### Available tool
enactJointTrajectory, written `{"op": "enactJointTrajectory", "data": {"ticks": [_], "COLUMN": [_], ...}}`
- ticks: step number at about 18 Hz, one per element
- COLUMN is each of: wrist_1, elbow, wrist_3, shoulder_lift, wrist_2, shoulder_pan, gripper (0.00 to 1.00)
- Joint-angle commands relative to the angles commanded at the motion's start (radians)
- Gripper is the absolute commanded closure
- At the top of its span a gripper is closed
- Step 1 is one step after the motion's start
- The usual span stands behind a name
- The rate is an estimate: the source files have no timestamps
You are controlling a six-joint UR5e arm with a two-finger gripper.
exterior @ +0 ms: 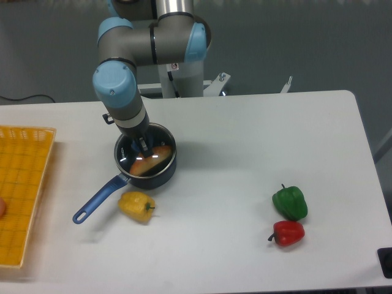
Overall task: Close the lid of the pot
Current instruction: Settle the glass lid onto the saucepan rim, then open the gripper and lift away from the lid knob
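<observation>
The dark pot [160, 173] stands left of the table's middle, its long blue handle [98, 199] pointing to the front left. The glass lid [155, 158] lies over the pot's mouth, showing a bright glare, and something orange shows through it. My gripper [141, 146] reaches straight down onto the middle of the lid. Its fingers stand close together at the blue knob, which they mostly hide.
A yellow pepper [137, 206] lies just in front of the pot, beside the handle. A green pepper [290, 203] and a red pepper [287, 233] sit at the front right. An orange basket [24, 184] stands at the left edge.
</observation>
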Motion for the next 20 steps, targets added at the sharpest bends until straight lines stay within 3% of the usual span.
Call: {"op": "enactJointTrajectory", "data": {"ticks": [2,5,6,7,15,20], "wrist_1": [0.002,0.0,0.0,-0.001,-0.018,-0.075], "elbow": [0.002,0.009,0.011,0.012,0.032,0.124], "wrist_3": [-0.002,0.008,0.012,0.02,0.026,0.028], "shoulder_lift": [-0.002,-0.002,0.0,0.0,0.009,0.014], "wrist_2": [0.0,0.002,0.006,0.015,0.041,0.037], "shoulder_pan": [0.0,0.0,0.0,0.0,0.0,0.054], "gripper": [0.51,0.28,0.07,0.0,0.0,0.0]}}
